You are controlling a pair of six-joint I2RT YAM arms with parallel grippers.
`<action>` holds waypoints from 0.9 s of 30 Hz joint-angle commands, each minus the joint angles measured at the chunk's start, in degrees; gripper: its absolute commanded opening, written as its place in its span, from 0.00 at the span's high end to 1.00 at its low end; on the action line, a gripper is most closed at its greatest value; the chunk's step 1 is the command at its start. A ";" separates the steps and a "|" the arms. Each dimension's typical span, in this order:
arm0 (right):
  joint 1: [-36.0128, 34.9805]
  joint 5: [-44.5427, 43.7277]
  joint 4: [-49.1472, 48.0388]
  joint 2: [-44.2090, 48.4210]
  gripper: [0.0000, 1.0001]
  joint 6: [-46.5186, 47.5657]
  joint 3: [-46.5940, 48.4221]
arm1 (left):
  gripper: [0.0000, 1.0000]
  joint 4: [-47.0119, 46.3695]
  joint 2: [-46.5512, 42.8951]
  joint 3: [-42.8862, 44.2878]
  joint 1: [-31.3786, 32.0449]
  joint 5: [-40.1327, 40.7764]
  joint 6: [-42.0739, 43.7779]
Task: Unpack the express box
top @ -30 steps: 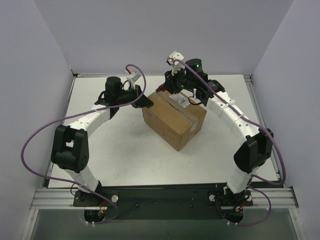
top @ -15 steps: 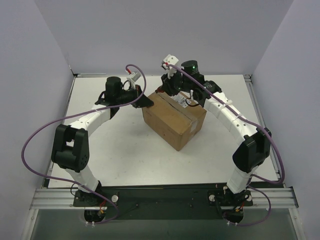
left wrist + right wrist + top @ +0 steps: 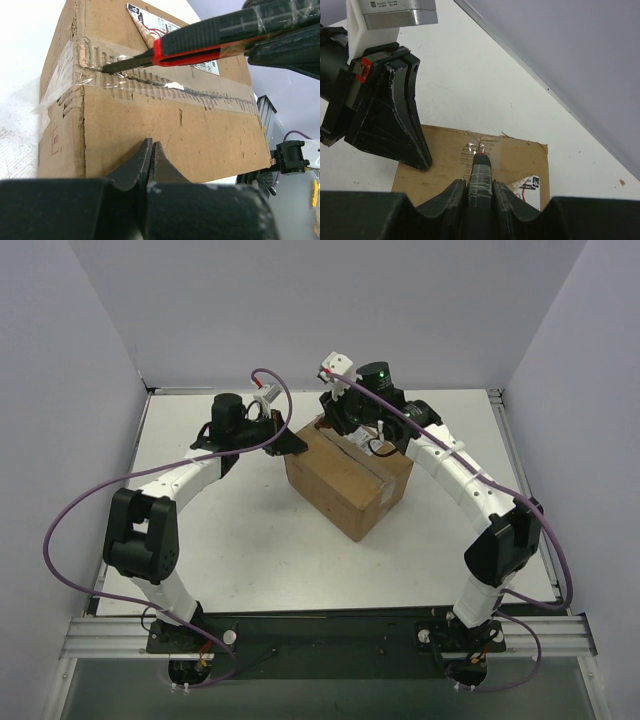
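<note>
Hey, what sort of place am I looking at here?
Probably a robot test cell in a lab: a white table boxed in by plain walls, left arm and right arm bolted to a metal rail, and one express box with a box cutter at its taped seam.

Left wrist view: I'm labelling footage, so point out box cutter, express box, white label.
box cutter (image 3: 210, 37), left wrist view, handle.
express box (image 3: 165, 145), left wrist view, bare cardboard.
white label (image 3: 155, 21), left wrist view, upper corner.
</note>
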State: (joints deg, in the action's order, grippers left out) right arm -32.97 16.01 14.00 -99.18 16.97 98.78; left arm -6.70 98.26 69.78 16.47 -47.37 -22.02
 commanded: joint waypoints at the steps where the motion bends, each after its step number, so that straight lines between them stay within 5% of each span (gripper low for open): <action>1: 0.10 -4.14 5.68 2.58 1.00 -1.85 3.35 | 1.00 1.69 1.76 0.97 0.14 4.13 0.93; 27: -0.95 -9.24 13.07 12.60 1.00 -3.70 -5.62 | 1.00 3.89 1.41 1.24 0.93 6.50 3.39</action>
State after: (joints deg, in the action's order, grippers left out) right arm -33.61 9.10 25.06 -90.52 13.69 93.91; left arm -6.52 98.45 70.24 17.34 -45.32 -21.58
